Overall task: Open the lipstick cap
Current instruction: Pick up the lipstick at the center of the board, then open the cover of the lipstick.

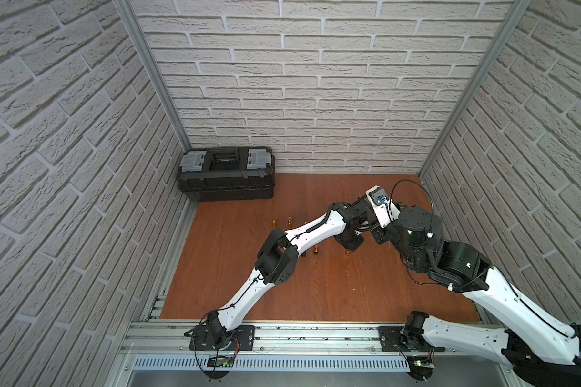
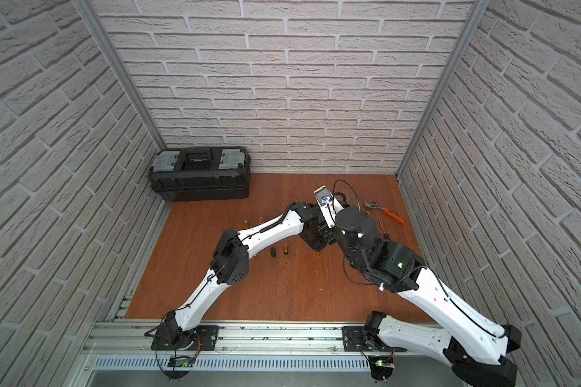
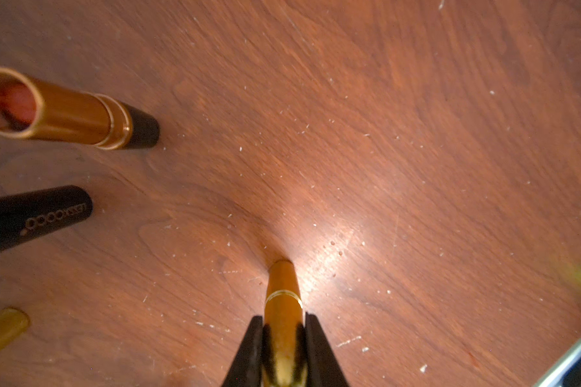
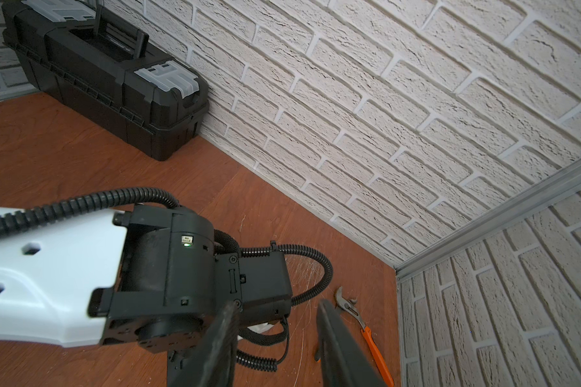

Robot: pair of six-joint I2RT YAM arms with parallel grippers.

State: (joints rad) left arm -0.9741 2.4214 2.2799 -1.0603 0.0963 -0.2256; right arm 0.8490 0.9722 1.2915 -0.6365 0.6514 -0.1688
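Clamped tight in the left tool (image 3: 283, 323): slim gold metal lipstick tube (image 3: 282, 284), upright on the brown wooden surface (image 3: 416, 134), gripped by its upper part. Nearby, well apart: uncapped gold lipstick with black base (image 3: 67, 110), black cylindrical cap (image 3: 41, 217). Spread apart and empty: right tool (image 4: 277, 310), with the left arm's black wrist directly ahead. Farther off: orange-handled pliers (image 4: 371, 341), then black plastic toolbox (image 4: 108, 77) against the brick wall.

The right gripper (image 4: 277, 305) stands parted just before the left arm's black wrist (image 4: 188, 268). Orange-handled pliers (image 4: 368, 335) lie on the floor nearby. A black toolbox (image 4: 108, 77) sits against the brick wall (image 4: 383, 100).
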